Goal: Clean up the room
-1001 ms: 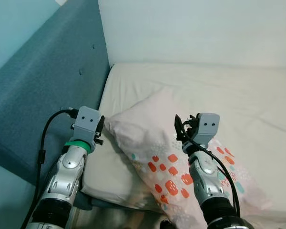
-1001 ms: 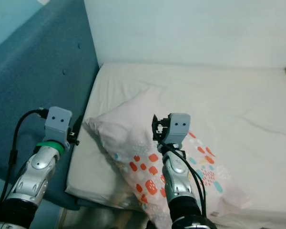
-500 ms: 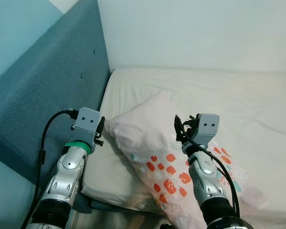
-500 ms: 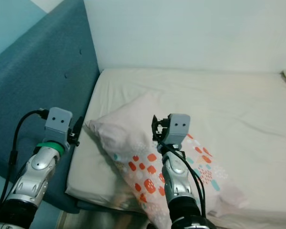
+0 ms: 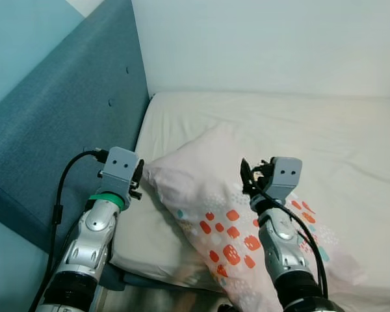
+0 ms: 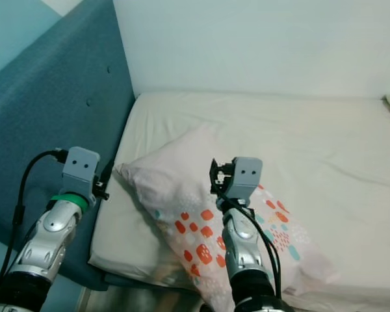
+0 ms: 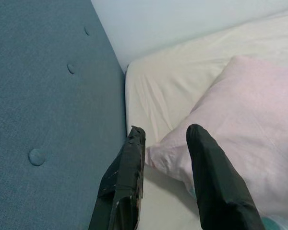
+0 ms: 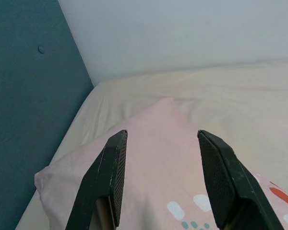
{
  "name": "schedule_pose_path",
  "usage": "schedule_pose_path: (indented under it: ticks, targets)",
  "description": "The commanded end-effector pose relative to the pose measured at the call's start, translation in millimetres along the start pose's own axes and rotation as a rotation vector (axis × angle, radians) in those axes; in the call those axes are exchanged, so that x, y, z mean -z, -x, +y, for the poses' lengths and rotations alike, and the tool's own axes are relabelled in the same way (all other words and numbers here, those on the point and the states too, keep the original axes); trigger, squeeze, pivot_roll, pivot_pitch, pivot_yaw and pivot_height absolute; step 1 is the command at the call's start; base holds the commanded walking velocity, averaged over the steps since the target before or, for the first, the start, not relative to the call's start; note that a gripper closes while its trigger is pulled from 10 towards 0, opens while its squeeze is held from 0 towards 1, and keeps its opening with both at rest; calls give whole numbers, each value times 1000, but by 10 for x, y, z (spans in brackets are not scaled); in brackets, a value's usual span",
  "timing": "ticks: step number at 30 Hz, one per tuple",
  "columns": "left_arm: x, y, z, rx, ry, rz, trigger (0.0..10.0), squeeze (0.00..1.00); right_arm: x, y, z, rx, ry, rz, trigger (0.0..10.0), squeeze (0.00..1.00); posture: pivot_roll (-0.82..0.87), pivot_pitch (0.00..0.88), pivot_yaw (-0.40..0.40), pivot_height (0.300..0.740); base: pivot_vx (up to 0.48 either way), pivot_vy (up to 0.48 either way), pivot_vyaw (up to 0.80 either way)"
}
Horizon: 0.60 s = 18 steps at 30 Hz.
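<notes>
Two grippers are up over a bed. The pink pillow lies at the lower middle of the left eye view, tilted across the cream mattress, with red and teal spots on its lower part. One pillow corner points at the blue padded headboard on the left side of the frame.

The left gripper sits at that corner, in the thin gap between headboard and pillow. Its two black fingers are apart, with nothing held, and the pillow corner lies between the tips in the left wrist view. The right gripper hovers over the middle of the pillow. Its fingers are spread wide, holding nothing.

Most open room is in the upper right of the frame, where the sheet is bare up to the white wall.

In the head views the grippers are mostly hidden behind their grey wrist boxes. The wrist views show the gaps between the fingers clearly.
</notes>
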State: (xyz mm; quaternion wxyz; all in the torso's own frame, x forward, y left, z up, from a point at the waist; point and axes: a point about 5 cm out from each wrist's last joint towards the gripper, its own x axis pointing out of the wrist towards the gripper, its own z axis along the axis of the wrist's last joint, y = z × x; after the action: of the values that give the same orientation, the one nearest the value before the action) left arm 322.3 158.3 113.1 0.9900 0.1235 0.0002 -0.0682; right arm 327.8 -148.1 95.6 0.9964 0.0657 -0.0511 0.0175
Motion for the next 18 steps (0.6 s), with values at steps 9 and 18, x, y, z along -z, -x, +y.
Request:
schedule_pose_path:
  ticks: [9,18]
  targets:
    - [100,43,3,1,1,42,10000,0,79,43,-3,14,-17,33,10000,0,8,36,124,660,0,0,0]
    - [97,39,1,1,3,42,10000,0,79,40,-10,18,-20,34,10000,0,8,36,125,635,0,0,0]
